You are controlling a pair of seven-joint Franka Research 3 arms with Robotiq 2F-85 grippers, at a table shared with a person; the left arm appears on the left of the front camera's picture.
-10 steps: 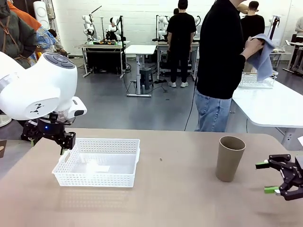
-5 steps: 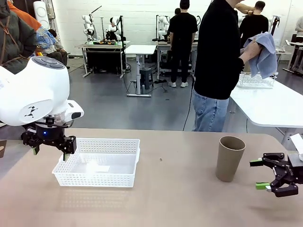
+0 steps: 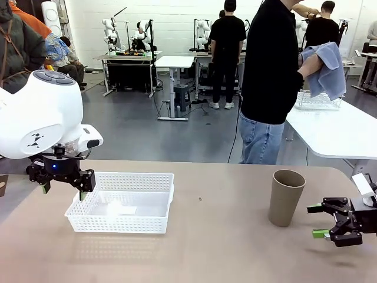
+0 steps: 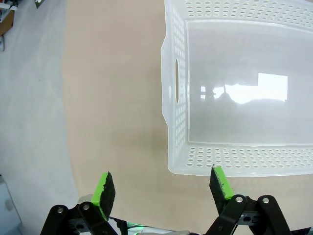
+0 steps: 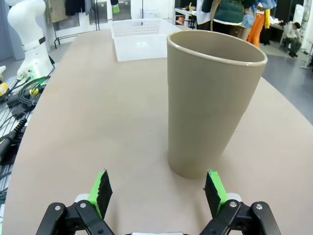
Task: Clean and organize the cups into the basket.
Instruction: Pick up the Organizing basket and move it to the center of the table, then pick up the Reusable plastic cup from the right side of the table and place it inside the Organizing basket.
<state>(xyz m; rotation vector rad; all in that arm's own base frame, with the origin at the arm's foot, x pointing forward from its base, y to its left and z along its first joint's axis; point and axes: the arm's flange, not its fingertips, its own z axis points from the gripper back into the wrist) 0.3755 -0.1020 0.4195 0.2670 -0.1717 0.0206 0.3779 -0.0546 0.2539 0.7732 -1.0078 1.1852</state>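
Cup (image 5: 215, 103) upright before right jaws

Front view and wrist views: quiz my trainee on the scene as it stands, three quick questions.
1. True or false: the tan cup stands upright on the table.
2. What lies in the white basket? A) a cup B) a cloth C) nothing
3. In one word, how do the jaws of the right arm, facing the cup, stand?
Key: 1 true; 2 C; 3 open.
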